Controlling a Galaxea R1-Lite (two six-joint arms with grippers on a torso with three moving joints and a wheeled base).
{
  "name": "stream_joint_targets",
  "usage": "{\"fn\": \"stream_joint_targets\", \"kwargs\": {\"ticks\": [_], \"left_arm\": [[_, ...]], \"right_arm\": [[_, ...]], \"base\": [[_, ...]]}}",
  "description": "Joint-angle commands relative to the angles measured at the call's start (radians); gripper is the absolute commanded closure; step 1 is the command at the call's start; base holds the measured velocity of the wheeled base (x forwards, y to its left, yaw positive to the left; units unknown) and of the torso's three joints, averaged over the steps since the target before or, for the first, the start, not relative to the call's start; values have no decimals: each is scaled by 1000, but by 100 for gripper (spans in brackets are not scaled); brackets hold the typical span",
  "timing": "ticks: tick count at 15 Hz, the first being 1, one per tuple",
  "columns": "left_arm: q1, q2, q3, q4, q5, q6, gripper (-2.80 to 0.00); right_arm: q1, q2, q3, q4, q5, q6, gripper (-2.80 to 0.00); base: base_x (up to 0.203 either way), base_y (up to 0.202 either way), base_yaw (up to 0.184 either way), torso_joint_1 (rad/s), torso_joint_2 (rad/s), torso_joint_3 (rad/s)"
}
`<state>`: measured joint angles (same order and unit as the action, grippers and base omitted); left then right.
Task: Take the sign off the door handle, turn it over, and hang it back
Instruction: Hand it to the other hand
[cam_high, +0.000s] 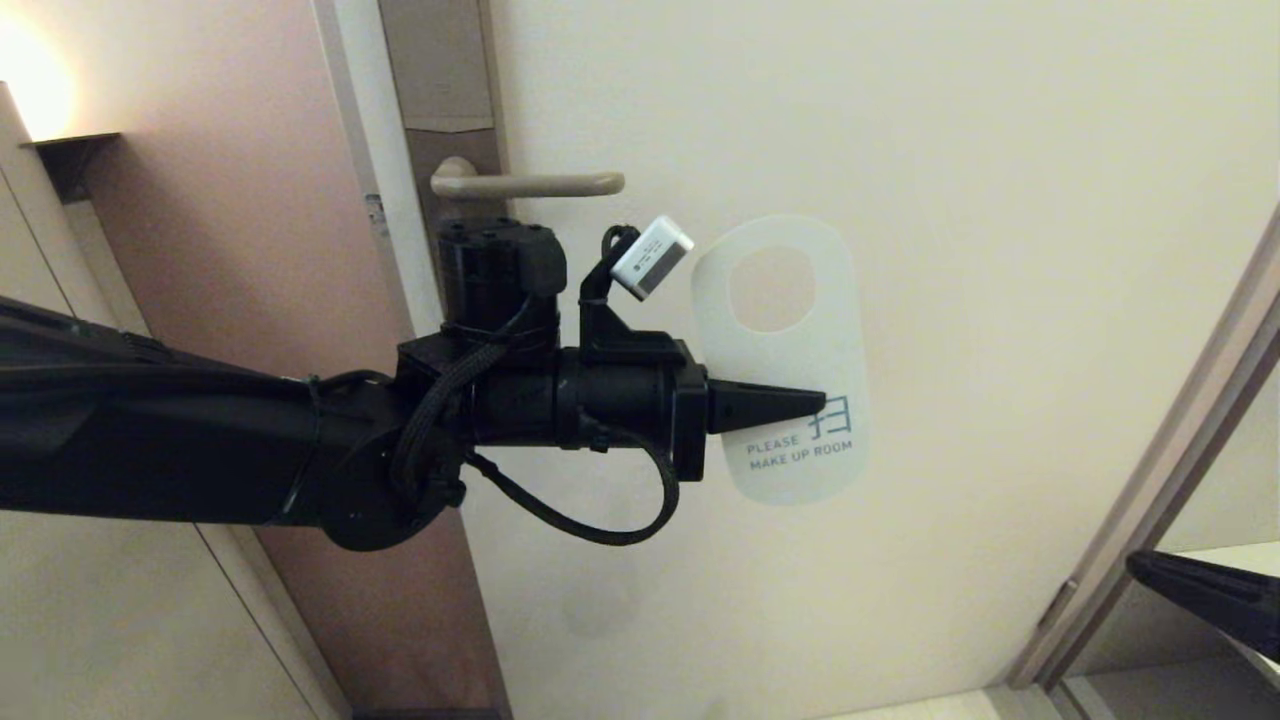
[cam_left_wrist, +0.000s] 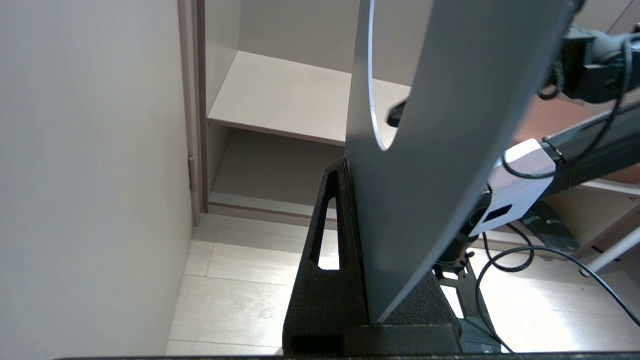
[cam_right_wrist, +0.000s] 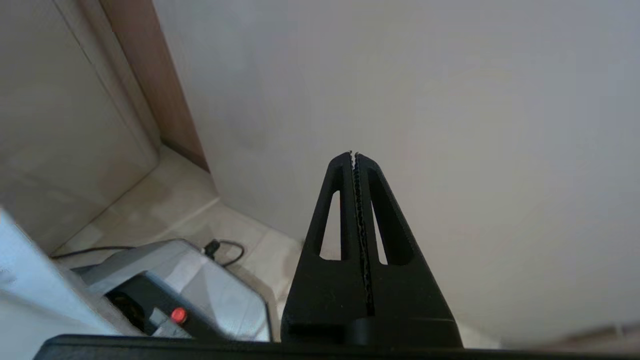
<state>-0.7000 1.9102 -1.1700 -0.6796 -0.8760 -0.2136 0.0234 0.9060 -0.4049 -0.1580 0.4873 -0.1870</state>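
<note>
Against pale door (cam_high: 1000, 300), white sign (cam_high: 790, 360), blue lettering

A: What does the left arm (cam_high: 150, 420) look like?
B: Matte black throughout, thick and smooth, with a braided cable (cam_high: 450, 390) looping over the wrist.
A: And the left tool (cam_high: 815, 403)?
B: Black, tapering fingers (cam_left_wrist: 327, 240) with long slots. A small white box (cam_high: 652, 256) sits on a bracket just behind it.
A: The right tool (cam_right_wrist: 353, 155)?
B: Identical black wedges, toothed inside.
</note>
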Motion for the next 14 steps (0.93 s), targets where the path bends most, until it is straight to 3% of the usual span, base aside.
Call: {"fn": "stream_joint_targets", "kwargs": {"ticks": [1,4,11,14], "left_arm": [[1,11,-8,-5,-5,-2,0],[1,27,-33,-3,-8,-3,0],[-1,83,-95,-19,-38,9,0],[-1,119,-132,-70,-45,12,0]], "right_arm": [[1,125,0,-92,10,-3,0],[39,228,-4,-231,43,-4,0],[117,399,-59,-379,49,6,0],[129,438,-66,-453,48,59,0]], "base": [[0,0,0,0,0,0],[0,0,0,0,0,0],[0,0,0,0,0,0],[0,0,0,0,0,0]]}}
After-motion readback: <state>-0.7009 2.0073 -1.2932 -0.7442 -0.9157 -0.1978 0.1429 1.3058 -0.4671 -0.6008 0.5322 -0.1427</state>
